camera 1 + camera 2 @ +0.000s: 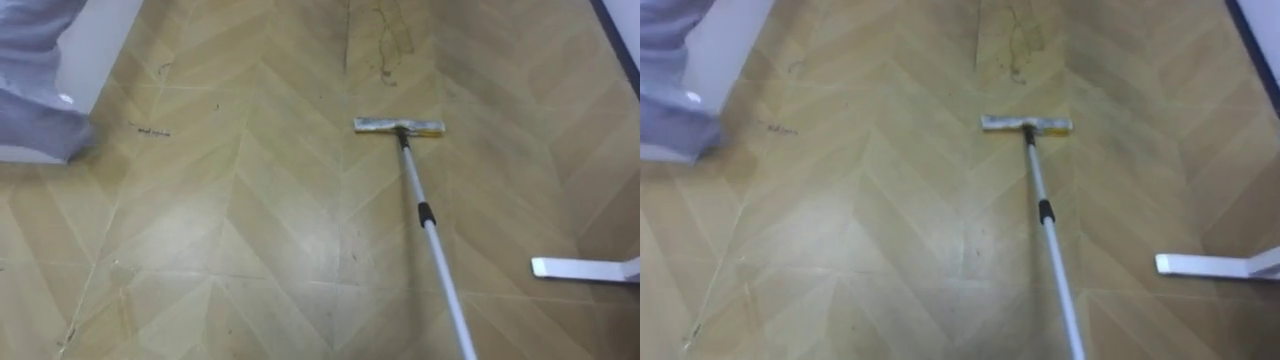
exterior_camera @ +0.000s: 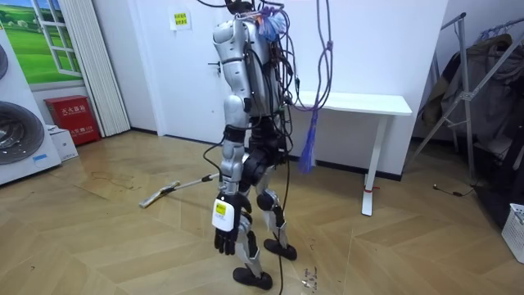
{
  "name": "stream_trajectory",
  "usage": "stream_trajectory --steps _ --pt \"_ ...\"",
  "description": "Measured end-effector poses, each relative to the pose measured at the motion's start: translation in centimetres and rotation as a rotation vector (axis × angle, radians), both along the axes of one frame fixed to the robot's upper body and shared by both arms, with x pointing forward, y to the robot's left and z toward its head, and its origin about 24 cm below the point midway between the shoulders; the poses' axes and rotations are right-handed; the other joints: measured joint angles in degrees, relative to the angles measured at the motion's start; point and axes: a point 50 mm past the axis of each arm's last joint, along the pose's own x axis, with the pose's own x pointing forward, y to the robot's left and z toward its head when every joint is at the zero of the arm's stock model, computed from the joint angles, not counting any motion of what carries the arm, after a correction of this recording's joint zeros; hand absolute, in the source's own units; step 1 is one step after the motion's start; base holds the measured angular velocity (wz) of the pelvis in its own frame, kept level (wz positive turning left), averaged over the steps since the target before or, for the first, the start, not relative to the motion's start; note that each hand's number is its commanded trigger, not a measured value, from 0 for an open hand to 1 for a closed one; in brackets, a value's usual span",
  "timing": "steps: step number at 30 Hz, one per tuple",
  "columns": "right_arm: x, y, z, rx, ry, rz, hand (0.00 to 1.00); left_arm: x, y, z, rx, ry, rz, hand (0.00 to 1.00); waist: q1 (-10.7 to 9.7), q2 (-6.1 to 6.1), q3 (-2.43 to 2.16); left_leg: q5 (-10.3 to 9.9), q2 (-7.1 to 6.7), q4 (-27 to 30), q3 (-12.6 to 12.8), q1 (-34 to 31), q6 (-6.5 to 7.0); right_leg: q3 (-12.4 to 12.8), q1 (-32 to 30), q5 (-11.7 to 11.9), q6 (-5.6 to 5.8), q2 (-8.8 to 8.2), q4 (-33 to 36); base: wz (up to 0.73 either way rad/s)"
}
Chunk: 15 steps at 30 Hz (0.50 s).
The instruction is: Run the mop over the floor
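Because the mop head [image 1: 399, 126] lay flat on the floor [image 1: 230, 250] well ahead of the robot, with the pole [image 1: 432, 240] running back toward its right side, a stroke swung rightward risked striking the white table foot [image 1: 582, 268] near the pole. How the pole's upper end was gripped could not be told, so a loose hold and a twisting head were possible. The left hand [image 2: 227, 236] hung beside the thigh, fingers relaxed, holding nothing. Dark scuff marks [image 1: 384, 45] sat just beyond the head, not yet reached. Flooring was glossy herringbone wood, and wet patches could let the feet slip. A white tabletop [image 2: 364, 102] stood near the robot at the room view's right, and a washing machine [image 2: 15, 135] at its left.
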Motion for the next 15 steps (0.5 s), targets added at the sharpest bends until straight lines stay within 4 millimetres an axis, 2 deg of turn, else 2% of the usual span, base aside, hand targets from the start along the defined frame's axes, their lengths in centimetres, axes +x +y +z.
stream_trajectory --steps 3,4,6,8,9,10,11,12,13,14,15 --pt "-1.2 -0.6 0.1 -0.015 0.036 -0.025 1.0 -0.3 0.1 0.0 0.007 0.007 0.023 0.0 0.1 0.54 -0.25 -1.6 -0.01 4.8 0.3 -4.0 0.0 0.7 -4.4 -2.4 -0.17 -0.42 5.4 0.01" --pt "-1.9 -0.8 0.1 -0.025 0.051 -0.034 1.0 -0.4 0.1 0.0 0.005 0.006 0.042 0.0 0.4 1.0 -0.44 -2.8 0.08 7.4 0.2 -5.7 -0.19 0.6 -6.0 -3.6 -0.42 -0.46 8.0 0.0" --pt "-2.7 -0.7 0.1 -0.029 0.065 -0.052 1.0 -0.4 0.3 0.0 0.003 0.002 0.063 0.0 1.1 1.07 -0.56 -4.5 0.13 12.0 0.0 -8.8 -0.46 0.7 -9.0 -5.8 -0.89 -0.77 13.1 0.04" --pt "-2.6 -0.5 0.0 -0.026 0.063 -0.066 1.0 -0.1 0.1 0.0 -0.004 -0.01 0.099 0.0 1.3 0.91 -0.62 -6.3 -0.12 18.1 -0.2 -13.0 -1.09 0.7 -13.2 -9.0 -1.78 -1.35 20.0 0.09" --pt "-2.4 -0.4 0.0 -0.028 0.06 -0.066 1.0 -0.2 0.1 0.0 -0.003 -0.01 0.11 0.0 1.4 0.79 -0.64 -6.6 -0.2 19.6 -0.3 -14.0 -1.36 0.9 -14.2 -9.9 -2.12 -1.4 21.7 0.07" --pt "-2.1 -0.3 0.0 -0.031 0.054 -0.067 1.0 -0.3 0.1 -0.1 -0.006 -0.008 0.128 0.0 1.4 0.46 -0.61 -6.9 -0.15 22.7 -0.4 -16.0 -1.92 0.9 -15.8 -11.3 -2.97 -1.64 24.4 0.05" --pt "-1.5 -0.4 0.0 -0.038 0.045 -0.065 1.0 -0.6 0.1 -0.1 -0.008 0.002 0.135 0.0 1.8 0.65 -0.78 -6.5 0.66 26.9 -0.5 -18.6 -2.56 0.7 -17.4 -12.5 -3.82 -1.58 26.9 0.0" --pt "-1.1 -0.5 0.1 -0.041 0.041 -0.062 1.0 -0.8 0.1 -0.1 -0.007 0.008 0.139 0.0 2.1 0.56 -0.73 -5.8 1.21 29.9 -0.5 -20.2 -3.67 0.7 -18.1 -13.0 -4.2 -1.25 28.3 -0.14" --pt "-0.4 -0.6 0.1 -0.048 0.036 -0.057 1.0 -1.4 0.0 -0.2 0.002 0.031 0.139 0.0 3.2 0.09 -0.44 -2.5 2.09 35.8 -0.6 -23.5 -5.31 0.8 -18.8 -14.2 -5.24 -0.98 30.9 -0.24" --pt "0.6 -0.9 0.3 -0.055 0.026 -0.05 1.0 -1.5 -0.1 -0.2 0.003 0.045 0.141 0.0 4.1 -0.37 -0.32 2.8 2.29 41.1 -1.1 -26.7 -5.46 1.1 -19.2 -15.0 -5.54 -0.55 32.8 -0.27" --pt "1.2 -1.0 0.4 -0.057 0.017 -0.046 1.0 -1.6 -0.1 -0.2 0.004 0.051 0.134 0.0 4.5 -0.74 -0.31 5.7 2.29 43.6 -1.1 -28.4 -5.41 1.6 -19.2 -15.4 -5.62 -0.41 33.6 -0.28"
